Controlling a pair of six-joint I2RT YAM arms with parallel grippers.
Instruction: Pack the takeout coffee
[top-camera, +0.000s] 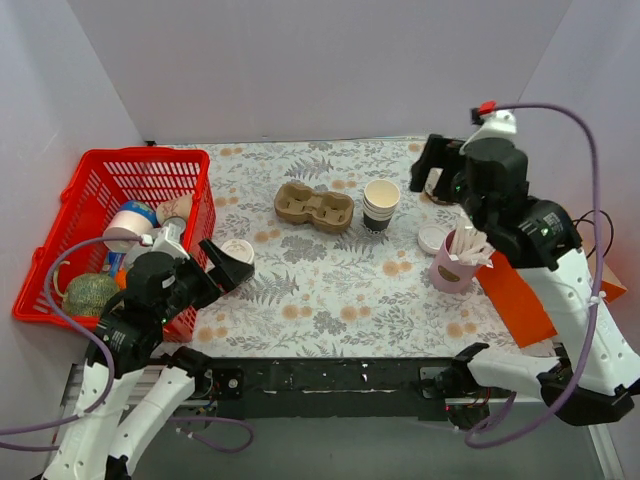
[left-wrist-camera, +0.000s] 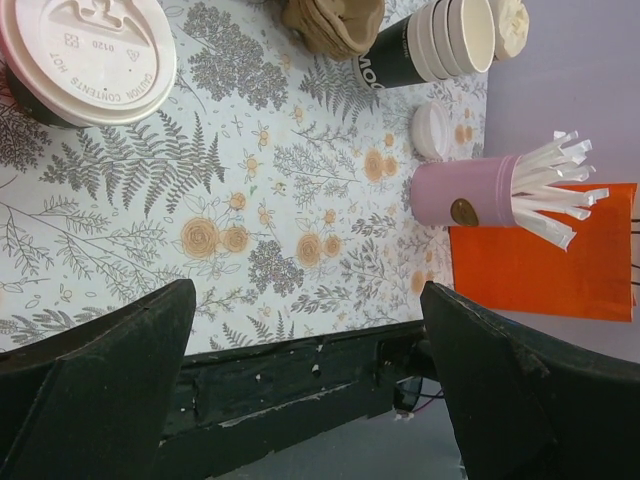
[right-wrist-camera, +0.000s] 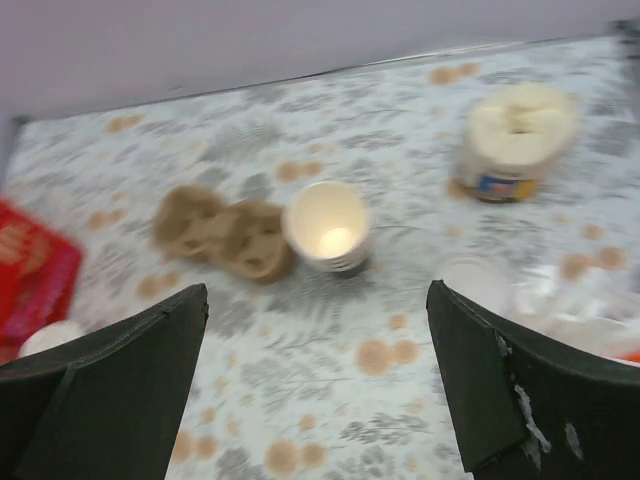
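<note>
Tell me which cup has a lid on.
The single cup beside the red basket; the stacked cups are open, the pink cup holds sticks.

In the top view, the floral-print table (top-camera: 330, 300) fills the centre of the frame. The red plastic mesh basket (top-camera: 135, 155) sits at centre left, on the table's left edge. The cream paper cup with a round white plastic lid (top-camera: 237, 250) stands just right of the basket. The brown moulded-fibre cup carrier (top-camera: 313, 207) lies above and right of that cup, and the stack of lidless paper cups (top-camera: 381, 205) stands just beside the carrier, on its right. The loose white plastic lid (top-camera: 433, 238) lies right of the stack, and the pink cup of white sticks (top-camera: 455, 262) stands just below that lid. The flat orange paper bag (top-camera: 520, 295) lies right of the pink cup, at the table's right edge.
</note>
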